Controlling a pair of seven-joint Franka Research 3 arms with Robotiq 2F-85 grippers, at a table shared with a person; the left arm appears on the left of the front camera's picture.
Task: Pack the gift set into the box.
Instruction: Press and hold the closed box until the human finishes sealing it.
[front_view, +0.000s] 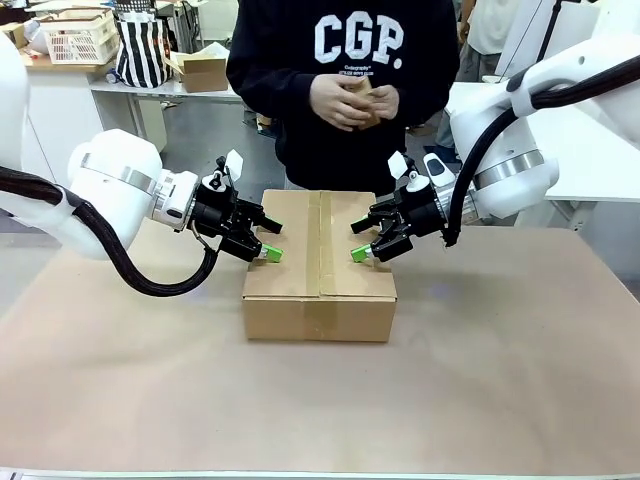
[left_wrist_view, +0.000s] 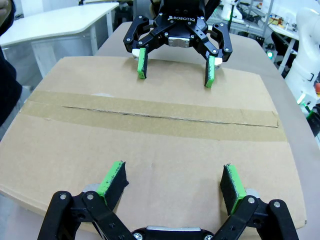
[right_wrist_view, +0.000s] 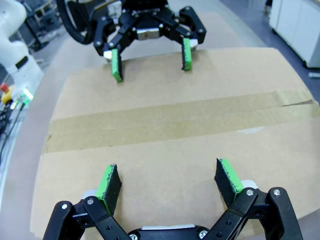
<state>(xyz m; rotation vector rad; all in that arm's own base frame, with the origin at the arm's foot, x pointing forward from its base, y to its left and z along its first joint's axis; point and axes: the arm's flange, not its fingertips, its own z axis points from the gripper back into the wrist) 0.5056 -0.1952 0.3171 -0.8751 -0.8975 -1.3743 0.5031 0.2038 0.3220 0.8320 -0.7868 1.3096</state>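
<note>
Box (front_view: 319, 268), flaps shut and taped, mid-worktop (front_view: 500, 380); my left end effector (front_view: 268, 252) and right end effector (front_view: 362, 253), both released and empty, flank its top, seemingly to steady it.

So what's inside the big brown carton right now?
Cannot tell: the large brown corrugated cardboard carton has its flaps shut and a tape strip along the seam. Both grippers, left and right, hover over its lid, jaws open and empty.

Matt brown corrugated cardboard box (front_view: 318, 268), its seam sealed with smooth tape (left_wrist_view: 150, 118).
</note>
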